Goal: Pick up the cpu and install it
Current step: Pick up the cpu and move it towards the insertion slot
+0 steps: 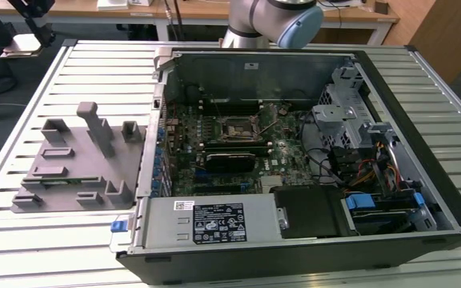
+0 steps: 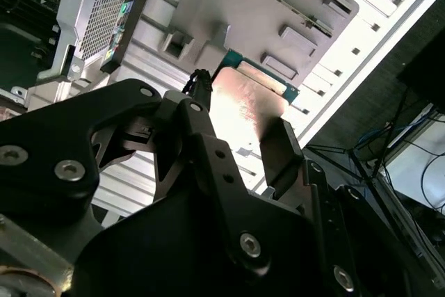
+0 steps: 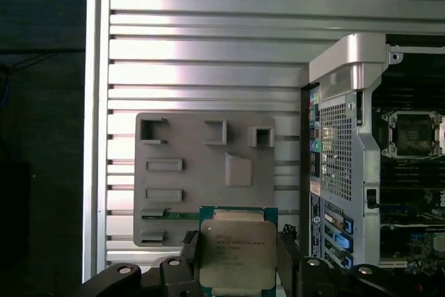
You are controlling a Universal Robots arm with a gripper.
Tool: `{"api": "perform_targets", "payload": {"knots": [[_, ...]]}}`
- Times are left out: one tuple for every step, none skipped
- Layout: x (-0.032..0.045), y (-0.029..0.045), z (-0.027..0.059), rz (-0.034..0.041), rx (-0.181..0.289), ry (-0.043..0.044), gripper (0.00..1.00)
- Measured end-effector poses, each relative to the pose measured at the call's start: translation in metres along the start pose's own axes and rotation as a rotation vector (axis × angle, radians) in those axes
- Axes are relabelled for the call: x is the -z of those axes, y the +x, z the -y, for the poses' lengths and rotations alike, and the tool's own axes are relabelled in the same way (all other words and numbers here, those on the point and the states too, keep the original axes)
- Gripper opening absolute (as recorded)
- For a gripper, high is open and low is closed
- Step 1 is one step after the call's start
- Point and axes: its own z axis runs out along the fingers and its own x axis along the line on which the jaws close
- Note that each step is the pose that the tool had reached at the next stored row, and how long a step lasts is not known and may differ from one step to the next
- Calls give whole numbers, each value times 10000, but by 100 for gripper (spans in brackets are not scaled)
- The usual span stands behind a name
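Cpu (image 3: 235,255) is up off the bench, pinched by two opposite edges between the black fingers (image 3: 191,250) of the tool (image 3: 236,248). The tool is closed to the chip's width. The edge grip leaves the underside free, probably so the contact face isn't touched and can drop straight in.

In the exterior view the chip hangs by the far left corner of the slatted bench (image 1: 22,240), well apart from the open computer case (image 1: 295,252). In the first wrist view the grey tray (image 3: 208,165) lies under it. The socket (image 3: 411,133) sits off to one side inside the case.

Chip is held flat, metal lid facing the wrist camera, with a green board rim showing along one edge. It's near square, so no real long axis. Its edges run parallel to the tray edges and bench slats.
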Motion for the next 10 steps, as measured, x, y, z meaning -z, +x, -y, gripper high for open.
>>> {"api": "perform_targets", "payload": {"knots": [[-1, -19, 0, 1, 0, 0, 53], [-2, -38, 0, 1, 0, -1, 53], [-3, -57, 0, 1, 1, -1, 53], [-5, -77, -1, 1, 1, -1, 53], [-6, -95, -1, 1, 0, -1, 53], [-8, -118, -1, 2, 1, -1, 53], [-10, -145, -1, 1, 1, -1, 53], [-11, -172, -1, 0, 1, 0, 53], [-14, -200, -2, 1, 0, 0, 53], [-17, -226, -2, 2, -1, -1, 53]]}}
